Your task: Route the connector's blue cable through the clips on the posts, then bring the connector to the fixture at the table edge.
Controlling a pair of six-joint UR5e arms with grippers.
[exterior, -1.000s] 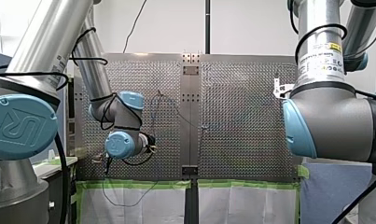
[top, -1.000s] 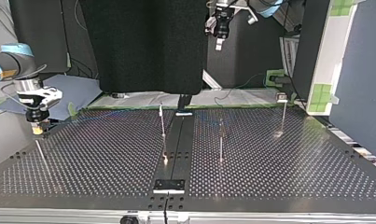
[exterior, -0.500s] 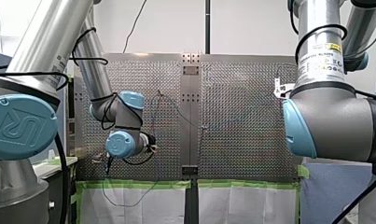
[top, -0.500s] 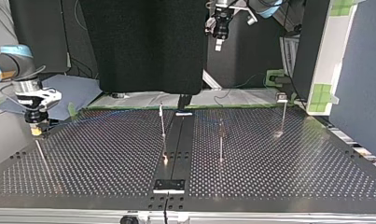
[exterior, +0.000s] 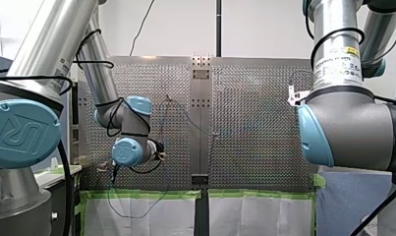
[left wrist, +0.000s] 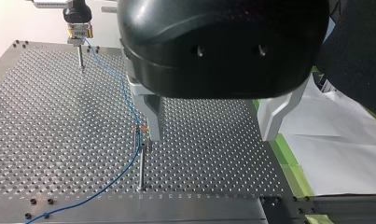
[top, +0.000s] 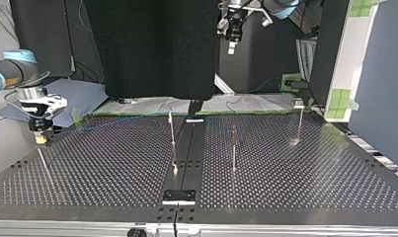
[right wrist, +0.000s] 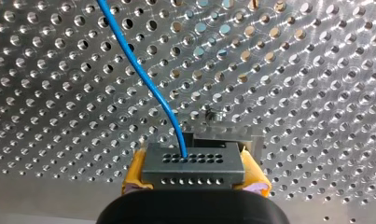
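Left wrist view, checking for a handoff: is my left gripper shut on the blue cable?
No: my left gripper stands open, the blue cable running beside one finger.

A perforated table (top: pixel 112 168) is split down the middle by a dark strip (top: pixel 185 158). In the front view, 2 white sheets (exterior: pixel 141 216), edged with green tape (exterior: pixel 141 194), are laid along its near edge. In the top view, a black curtain (top: pixel 152 49) is hung above them, and a blue mat (top: pixel 75 96) is seen at the left.
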